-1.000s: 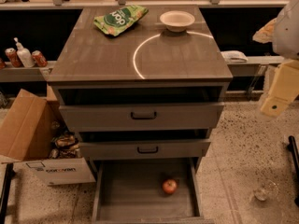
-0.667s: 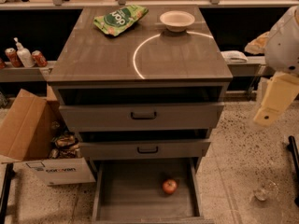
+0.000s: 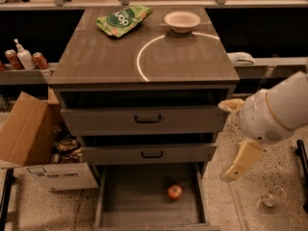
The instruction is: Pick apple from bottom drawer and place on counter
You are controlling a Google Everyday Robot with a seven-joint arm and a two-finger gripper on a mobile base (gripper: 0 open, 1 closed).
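The apple (image 3: pixel 174 192), small and red, lies on the grey floor of the open bottom drawer (image 3: pixel 130 203), right of its middle. The counter (image 3: pixel 106 57) is the grey-brown cabinet top with a white arc on it. My gripper (image 3: pixel 239 161) hangs from the white arm (image 3: pixel 276 109) at the right of the cabinet, level with the second drawer. It is above and to the right of the apple, outside the drawer, and holds nothing that I can see.
A white bowl (image 3: pixel 182 20) and a green snack bag (image 3: pixel 123 18) sit at the back of the counter. Two upper drawers with black handles (image 3: pixel 147 119) stand slightly open. A cardboard box (image 3: pixel 33 138) stands left of the cabinet. A glass (image 3: pixel 272 196) lies on the floor at the right.
The arm and gripper have moved left and down, from the far right edge to beside the cabinet's right side. The apple and the drawers have not moved.
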